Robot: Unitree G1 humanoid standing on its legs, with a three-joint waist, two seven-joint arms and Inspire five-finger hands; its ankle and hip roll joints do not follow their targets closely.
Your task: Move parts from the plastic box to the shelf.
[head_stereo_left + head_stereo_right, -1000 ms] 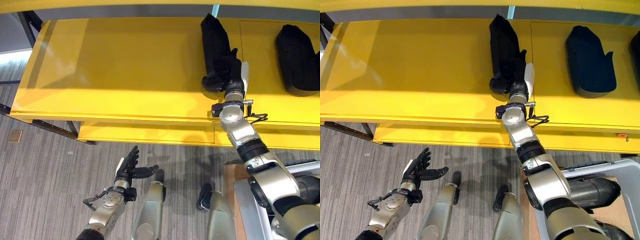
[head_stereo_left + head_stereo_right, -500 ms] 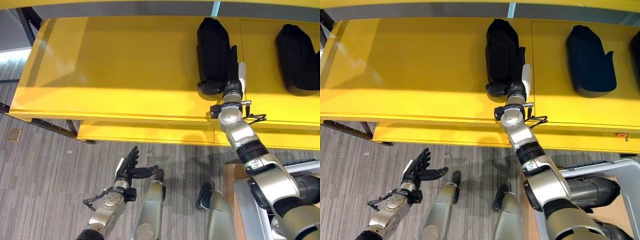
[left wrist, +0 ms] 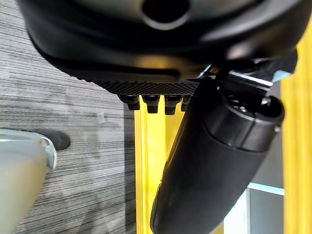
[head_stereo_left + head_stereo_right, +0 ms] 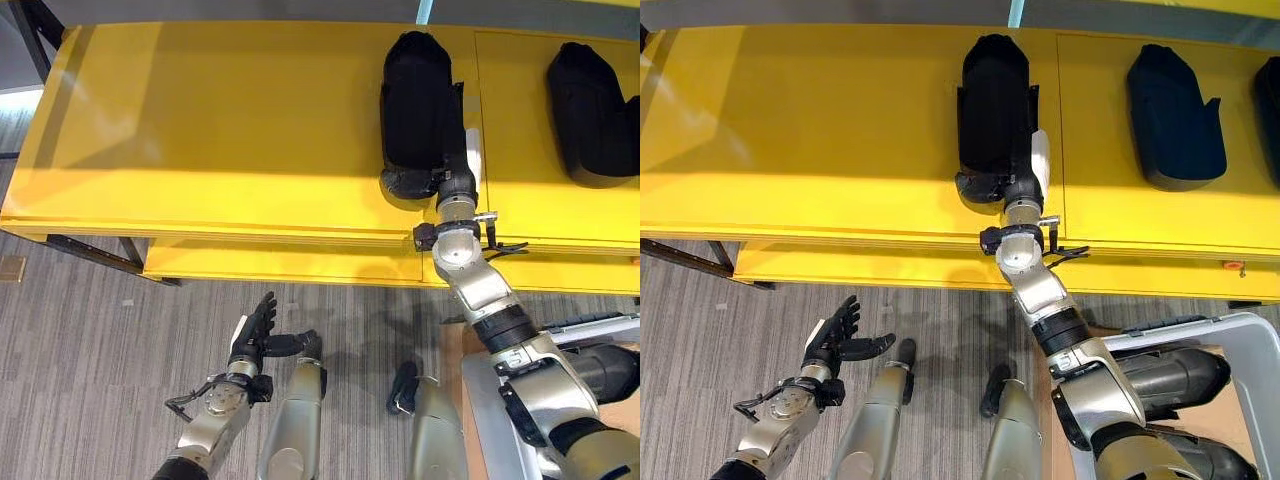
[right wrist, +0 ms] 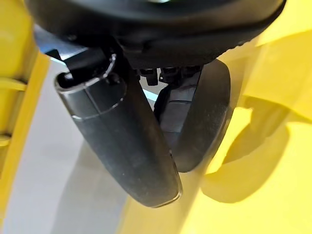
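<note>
- The floor [image 4: 90,330] is grey carpet with a fine striped weave; it lies nearest, below and in front of the yellow shelf [image 4: 220,130].
- The left hand [image 4: 258,335] hangs low over the carpet, in front of the shelf's front edge and well apart from it, fingers straight and spread, holding nothing.
- A clear plastic box [image 4: 1240,345] stands on the floor in front of the shelf's right part, with dark parts [image 4: 1170,380] lying inside it.
- The shelf is a broad flat yellow board with a lower yellow ledge under its front edge; dark metal legs [image 4: 95,252] show beneath its left end.
- The right hand [image 4: 1025,185] reaches over the shelf's front edge, at the near end of a long black part [image 4: 990,105] that lies flat on the shelf, pointing toward its back.
- In the right wrist view the thumb and fingers are spread open by the part's rounded end, not gripping it.
- Another black part [image 4: 1175,110] lies on the shelf to the right of the one by the open right hand, apart from it.
- Behind the shelf's back edge runs a grey strip of wall [image 4: 250,10].
</note>
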